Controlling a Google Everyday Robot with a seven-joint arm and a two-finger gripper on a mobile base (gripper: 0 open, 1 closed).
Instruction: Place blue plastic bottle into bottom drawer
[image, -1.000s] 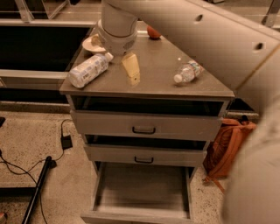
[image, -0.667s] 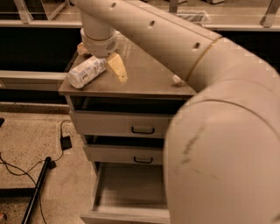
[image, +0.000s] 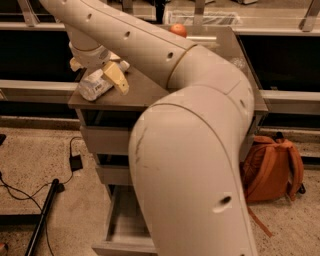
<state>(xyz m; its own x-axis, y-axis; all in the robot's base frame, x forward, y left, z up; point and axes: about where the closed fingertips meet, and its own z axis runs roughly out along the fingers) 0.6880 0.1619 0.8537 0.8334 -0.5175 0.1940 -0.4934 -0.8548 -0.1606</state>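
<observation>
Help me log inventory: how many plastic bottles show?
2: the blue plastic bottle lies at the front-left corner of the cabinet top, with the gripper over it, and the end of a clear one shows past the arm at the right. The arm covers much of the top; another may be hidden.

The gripper (image: 98, 76) is hanging at the left end of the cabinet top (image: 145, 91), its fingers (image: 116, 79) looking like matt, pale yellow plastic and standing apart. Between them the blue plastic bottle (image: 94, 86) is lying, its clear plastic catching small glints and its whitish label looking dull. Under the fingers the top is showing a smooth, faintly shiny grey finish. Behind them the arm (image: 190, 165) is wearing a smooth cream shell with a soft sheen and a few dark scuffs. Far below the fingers the bottom drawer (image: 122, 225) is looking matt grey. Well to their right, a backpack (image: 272, 167) is sagging in orange cloth on the rough-looking speckled floor (image: 35, 150).
</observation>
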